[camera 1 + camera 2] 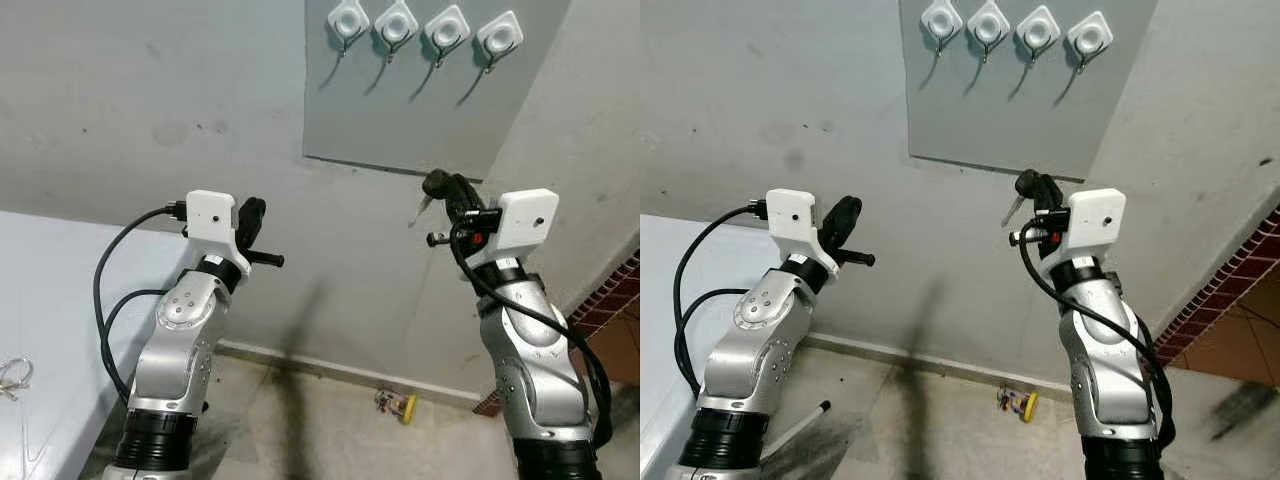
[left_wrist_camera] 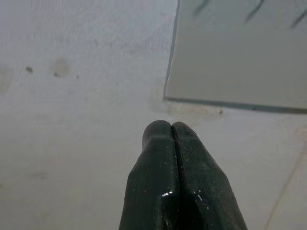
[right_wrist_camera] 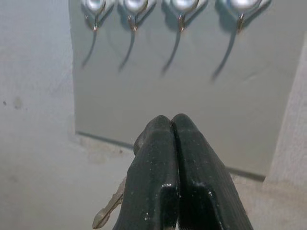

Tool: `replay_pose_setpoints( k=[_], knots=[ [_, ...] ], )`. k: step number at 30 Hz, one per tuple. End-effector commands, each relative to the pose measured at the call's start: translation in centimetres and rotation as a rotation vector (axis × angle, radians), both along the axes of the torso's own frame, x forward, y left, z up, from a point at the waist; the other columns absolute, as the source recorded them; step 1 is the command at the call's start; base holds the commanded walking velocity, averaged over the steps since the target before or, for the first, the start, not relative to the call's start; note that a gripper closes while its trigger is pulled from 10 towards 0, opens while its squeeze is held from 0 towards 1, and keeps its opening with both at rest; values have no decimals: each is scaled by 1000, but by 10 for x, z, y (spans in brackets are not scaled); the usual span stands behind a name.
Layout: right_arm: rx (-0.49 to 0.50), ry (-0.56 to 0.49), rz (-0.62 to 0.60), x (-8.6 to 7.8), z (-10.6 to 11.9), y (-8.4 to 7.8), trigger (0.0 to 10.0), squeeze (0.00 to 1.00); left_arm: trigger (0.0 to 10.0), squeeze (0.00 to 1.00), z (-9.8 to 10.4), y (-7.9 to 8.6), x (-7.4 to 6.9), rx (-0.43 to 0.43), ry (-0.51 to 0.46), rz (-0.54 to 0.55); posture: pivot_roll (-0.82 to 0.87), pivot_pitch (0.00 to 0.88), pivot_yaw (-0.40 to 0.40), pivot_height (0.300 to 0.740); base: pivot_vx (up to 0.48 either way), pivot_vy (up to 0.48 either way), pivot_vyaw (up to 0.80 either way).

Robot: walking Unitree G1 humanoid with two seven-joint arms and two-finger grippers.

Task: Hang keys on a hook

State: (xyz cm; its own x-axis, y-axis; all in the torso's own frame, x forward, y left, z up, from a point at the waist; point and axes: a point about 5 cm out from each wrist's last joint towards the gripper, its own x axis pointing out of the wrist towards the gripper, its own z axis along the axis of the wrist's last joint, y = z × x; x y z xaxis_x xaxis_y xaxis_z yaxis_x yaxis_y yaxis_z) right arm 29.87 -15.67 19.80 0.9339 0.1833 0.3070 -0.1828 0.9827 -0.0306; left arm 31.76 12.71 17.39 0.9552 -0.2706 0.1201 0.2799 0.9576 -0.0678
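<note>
Right gripper [image 3: 171, 120] pressed together on a key [image 3: 109, 207] dangling beside its fingers, raised just below the lower edge of the grey board [image 1: 420, 110] under four white hooks [image 1: 397, 25]; left gripper [image 2: 170, 127] closed on nothing, near the wall [image 1: 150, 110].

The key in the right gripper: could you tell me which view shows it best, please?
The left eye view shows it best: the key hangs in profile from the closed right gripper, pale against the wall below the hooks. The right eye view shows much the same. The right wrist view catches just its blade behind the fingers.
</note>
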Motion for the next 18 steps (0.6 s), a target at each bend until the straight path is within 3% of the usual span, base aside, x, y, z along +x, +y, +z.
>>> replay_pose_setpoints(
  k=[1,18],
  knots=[
    [3,-21,11,-2,6,2,10000,0,10000,0,6,2,-1,9,-20,2,-39,19,-17,740,345,0,0],
    [4,-6,12,-5,2,2,10000,0,10000,0,6,-1,-2,-9,-11,-9,-36,28,-15,740,320,0,0]
  ],
)
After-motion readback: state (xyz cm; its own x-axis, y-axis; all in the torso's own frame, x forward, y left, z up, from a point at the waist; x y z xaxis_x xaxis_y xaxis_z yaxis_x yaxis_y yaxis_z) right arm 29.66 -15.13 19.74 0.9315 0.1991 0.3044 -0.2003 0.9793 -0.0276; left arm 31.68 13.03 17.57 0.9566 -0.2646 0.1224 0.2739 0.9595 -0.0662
